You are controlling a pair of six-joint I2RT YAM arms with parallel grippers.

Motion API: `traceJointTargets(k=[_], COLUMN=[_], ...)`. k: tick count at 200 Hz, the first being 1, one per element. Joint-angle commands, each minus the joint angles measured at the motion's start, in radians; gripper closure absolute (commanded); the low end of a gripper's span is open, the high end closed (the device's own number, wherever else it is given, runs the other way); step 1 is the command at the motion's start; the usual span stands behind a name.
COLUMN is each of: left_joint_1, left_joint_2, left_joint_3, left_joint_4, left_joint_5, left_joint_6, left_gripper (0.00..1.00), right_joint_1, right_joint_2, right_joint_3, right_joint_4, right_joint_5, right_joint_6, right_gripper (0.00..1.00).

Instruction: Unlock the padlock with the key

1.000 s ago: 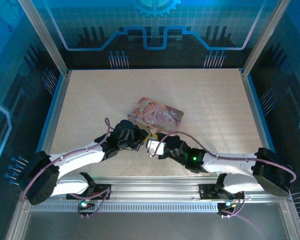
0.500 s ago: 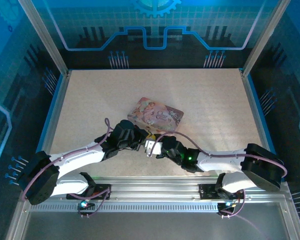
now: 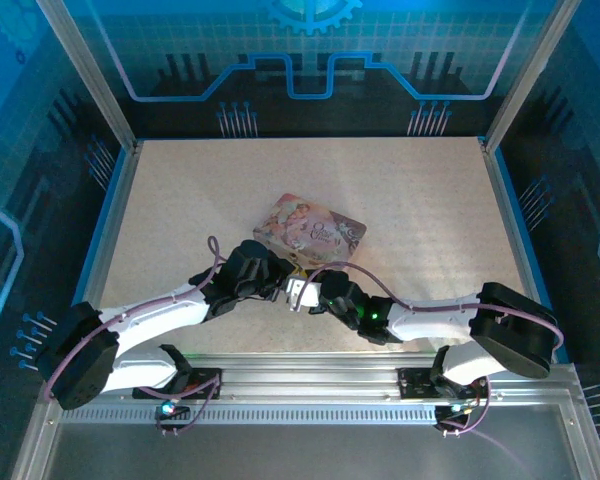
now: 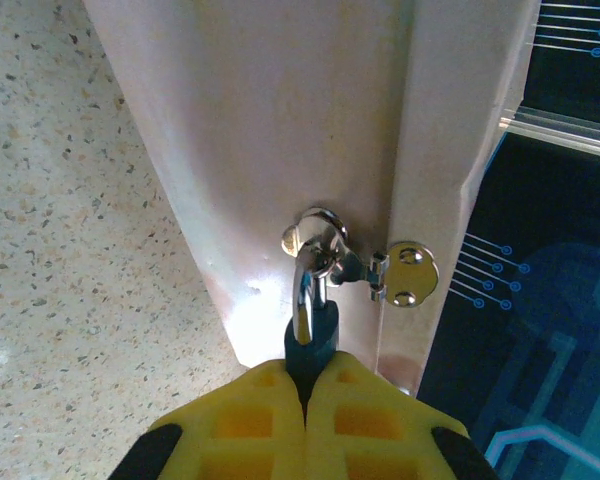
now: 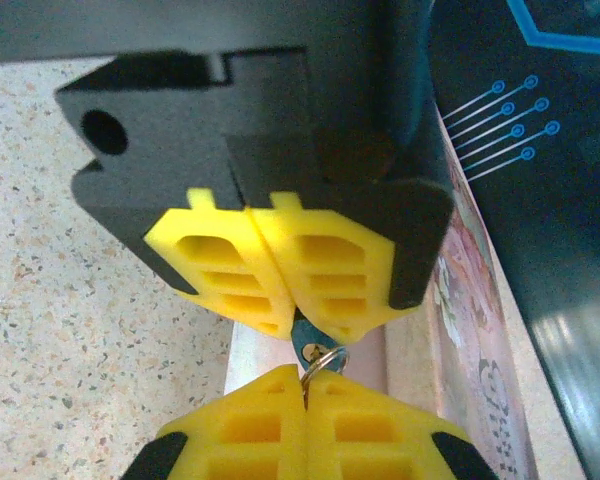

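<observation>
— Seating the key [image 5: 308, 374] looks like the step: the right gripper [image 5: 305, 400] pinches it at the padlock [image 4: 308, 320]?

— Yes; the left gripper [image 4: 305, 400] clamps that padlock, hanging at the tin's [image 4: 280, 120] near edge. Next needs a careful twist.

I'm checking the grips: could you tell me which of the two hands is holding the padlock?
The left hand: its yellow fingers pinch the padlock hanging from the clasp of the tin. The right hand pinches the ringed key instead.
</observation>
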Motion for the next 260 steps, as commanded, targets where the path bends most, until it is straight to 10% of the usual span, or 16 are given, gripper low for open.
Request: traceJointTargets(k=[1,112,260], left_joint_1=[-0.005,-0.005,-0.006], left_joint_2=[-0.029,-0.009,-0.007], left_joint_3=[0.024,0.027,0.014], left_joint_4=[0.058,0.076,0.084], left_joint_5=[0.030,0.041,0.037], left_joint_6=[-0.003,-0.017,-0.025], left_gripper=[1.00,1.00,1.00], right_joint_1=[0.003,-0.002,-0.126], right_joint_2=[0.009,0.006,-0.043], right_joint_3=[0.021,0.018,0.052], right_joint_4=[0.034,0.035,-0.062], right_joint_5=[0.013,0.012,-0.241], right_joint_6=[0.021,0.104,1.055], right_gripper=[1.00,1.00,1.00])
